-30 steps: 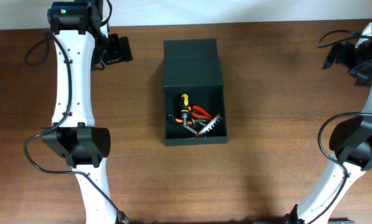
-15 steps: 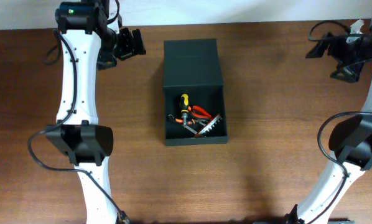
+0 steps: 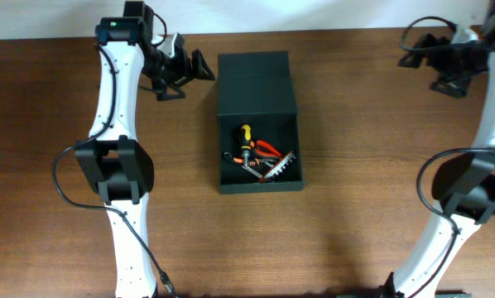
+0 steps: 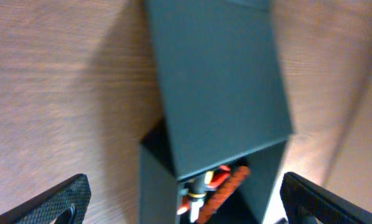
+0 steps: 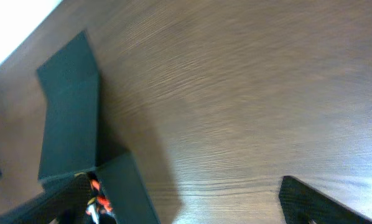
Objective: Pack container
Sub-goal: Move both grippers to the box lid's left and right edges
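Note:
The container [image 3: 257,83] is a dark green-black box in the middle of the table, its flap lid tilted back beyond the box's far edge. In the open box lie a yellow-handled screwdriver [image 3: 245,136], red pliers [image 3: 269,149] and a metal tool [image 3: 281,166]. My left gripper [image 3: 191,80] hovers just left of the lid, open and holding nothing. In the left wrist view the lid [image 4: 217,87] fills the centre and the tools [image 4: 214,185] show beneath it, between my spread fingers [image 4: 56,202]. My right gripper [image 3: 425,64] hangs open at the far right, well away from the box [image 5: 66,112].
Brown wooden table [image 3: 363,190] all round the box. The white wall runs along the table's far edge [image 3: 330,15]. Both arms' white links and cables stand at the left [image 3: 115,124] and right [image 3: 479,165] sides.
The left gripper has swung right, from well left of the box to beside its lid. The right gripper has moved left and turned towards the box. The box and tools have not moved.

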Available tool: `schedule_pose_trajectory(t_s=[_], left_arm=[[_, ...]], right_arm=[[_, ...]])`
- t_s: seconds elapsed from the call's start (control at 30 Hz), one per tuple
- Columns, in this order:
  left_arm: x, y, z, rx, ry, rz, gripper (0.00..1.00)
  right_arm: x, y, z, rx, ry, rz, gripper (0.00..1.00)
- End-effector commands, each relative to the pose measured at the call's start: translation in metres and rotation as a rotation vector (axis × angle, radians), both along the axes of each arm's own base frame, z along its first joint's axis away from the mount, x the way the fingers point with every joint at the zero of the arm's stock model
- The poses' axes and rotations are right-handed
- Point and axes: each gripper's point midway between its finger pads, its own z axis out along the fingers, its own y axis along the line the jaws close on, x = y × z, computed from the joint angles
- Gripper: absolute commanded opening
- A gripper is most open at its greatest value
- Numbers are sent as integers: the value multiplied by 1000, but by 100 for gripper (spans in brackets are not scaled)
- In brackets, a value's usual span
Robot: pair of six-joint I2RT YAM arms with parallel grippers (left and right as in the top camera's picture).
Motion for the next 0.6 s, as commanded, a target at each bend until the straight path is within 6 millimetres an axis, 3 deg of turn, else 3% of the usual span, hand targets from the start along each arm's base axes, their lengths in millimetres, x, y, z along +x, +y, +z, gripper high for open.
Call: schedule_pose_trajectory(t_s=[0.0,0.1,0.2,0.3,0.43,0.5,0.53,0.57], left_arm=[[-1,-17,28,-183,-116,-133,99],[1,-15,26,-166,-136,-143,99],[8,-13,17,-163,-143,-139,99],[10,-12,-6,-170,-84,-113,99],[7,-14,-52,-193,44,-82,99],[6,-14,-57,-193,55,-82,99],[7,-14,-58,-187,52,-81,99],[8,-11,-61,-162,50,-79,95]], right_arm=[[9,64,-2,103,-75,254,91],[16,88,-3,102,-104,321,99],[25,100,-8,100,-119,339,99],[30,101,-18,117,-94,309,99],[29,101,-41,141,-29,292,99],[27,102,-47,147,-7,295,99],[27,102,-49,149,-2,295,89],[27,102,-50,150,2,294,46]])
